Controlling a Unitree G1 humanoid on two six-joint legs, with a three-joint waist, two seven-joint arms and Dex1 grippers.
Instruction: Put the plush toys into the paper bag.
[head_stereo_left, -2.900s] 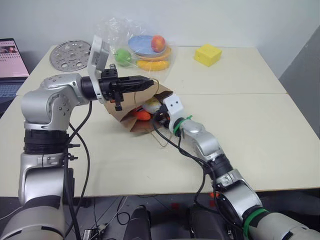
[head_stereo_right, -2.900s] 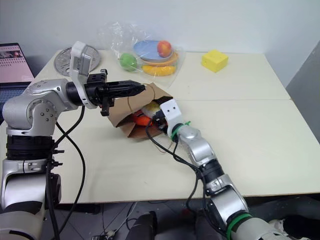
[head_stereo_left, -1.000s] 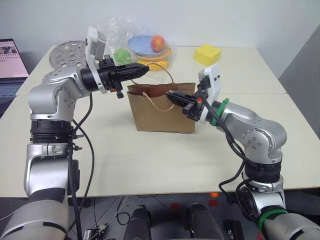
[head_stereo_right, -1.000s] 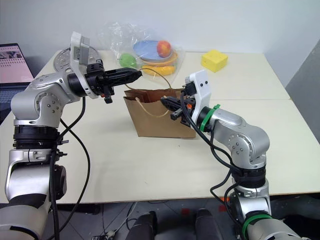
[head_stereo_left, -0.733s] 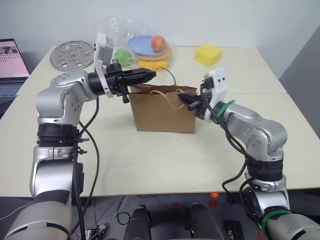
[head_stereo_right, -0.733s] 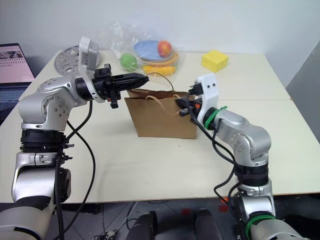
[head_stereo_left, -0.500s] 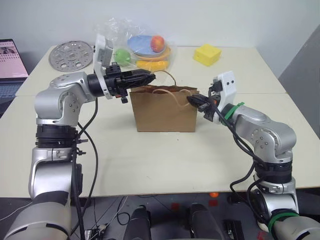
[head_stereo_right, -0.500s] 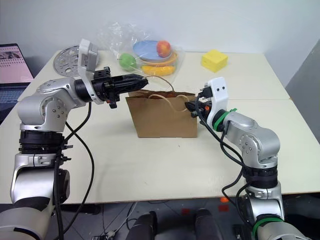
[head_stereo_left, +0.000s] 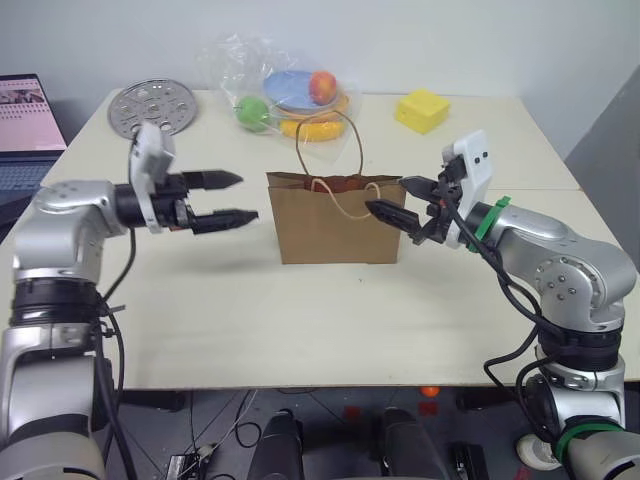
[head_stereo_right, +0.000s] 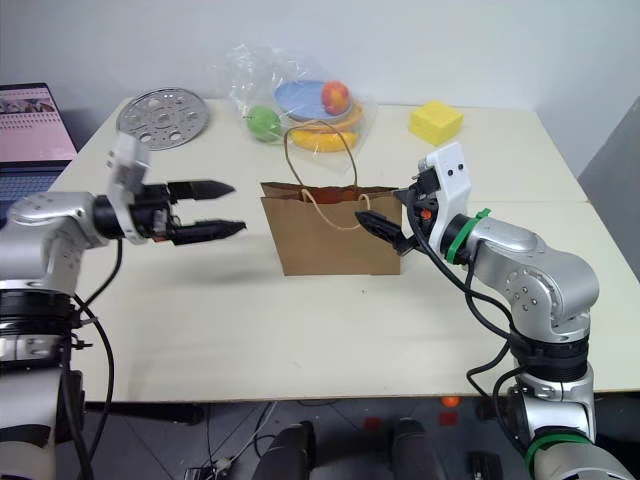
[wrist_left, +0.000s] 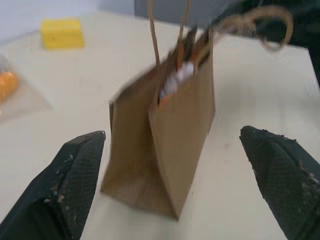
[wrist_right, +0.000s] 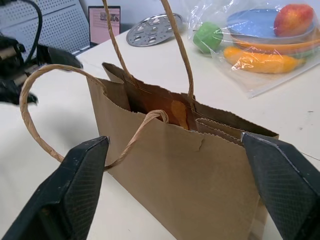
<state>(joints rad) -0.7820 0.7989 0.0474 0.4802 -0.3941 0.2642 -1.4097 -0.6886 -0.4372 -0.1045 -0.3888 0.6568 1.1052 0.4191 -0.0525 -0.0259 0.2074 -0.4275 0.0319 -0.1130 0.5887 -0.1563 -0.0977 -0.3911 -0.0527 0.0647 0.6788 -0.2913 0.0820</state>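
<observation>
The brown paper bag (head_stereo_left: 335, 222) stands upright at the table's middle, mouth up. Its far handle (head_stereo_left: 328, 140) stands as a loop, and its near handle droops over the front. Down in the mouth I see bits of the plush toys: white and orange in the left wrist view (wrist_left: 174, 84), orange in the right wrist view (wrist_right: 177, 113). My left gripper (head_stereo_left: 240, 196) hangs open to the bag's left, clear of it, pointing at its side. At the bag's right edge, my right gripper (head_stereo_left: 398, 198) is open too, with that edge between its fingers.
A clear plastic bag (head_stereo_left: 290, 85) with plates, a red apple, a green ball and a banana lies behind the paper bag. A yellow cube (head_stereo_left: 420, 109) sits at the back right, a perforated metal disc (head_stereo_left: 152, 102) at the back left, and a laptop (head_stereo_left: 28, 112) beyond the left edge.
The bag went from lying on its side to upright. Both grippers let go of the handles and opened. My left arm drew back left and down; my right shifted slightly right.
</observation>
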